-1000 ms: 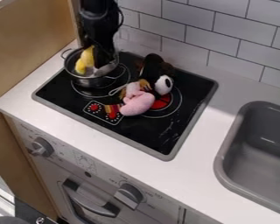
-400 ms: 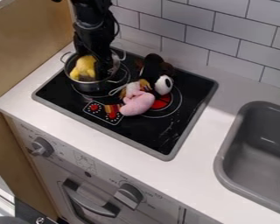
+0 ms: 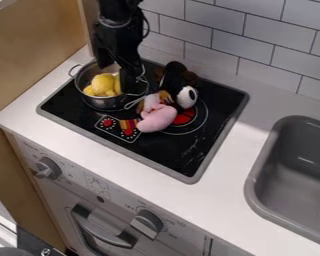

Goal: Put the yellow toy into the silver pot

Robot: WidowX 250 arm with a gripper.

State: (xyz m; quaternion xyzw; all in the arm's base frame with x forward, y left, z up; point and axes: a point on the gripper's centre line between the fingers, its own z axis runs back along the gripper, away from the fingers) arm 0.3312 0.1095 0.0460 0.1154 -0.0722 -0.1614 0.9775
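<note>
At the upper left, the black gripper (image 3: pixel 116 76) hangs over the silver pot (image 3: pixel 106 104), its two fingers spread apart and open. The yellow toy (image 3: pixel 104 84) lies inside the pot, toward its left and middle, just below and left of the gripper. The right finger comes down at the pot's right side and hides part of its inside and rim. Whether that finger touches the toy, I cannot tell.
Right of the pot, on the black stovetop (image 3: pixel 159 155), lie a pink toy (image 3: pixel 157 119) and a dark brown toy with a white part (image 3: pixel 187 96). A grey sink (image 3: pixel 255 185) is at the right; a tiled wall (image 3: pixel 269 55) stands behind.
The yellow toy, earlier raised near the pot's back left, now lies lower in the pot. The gripper has shifted slightly right, and its fingers now stand apart, off the toy's top.
</note>
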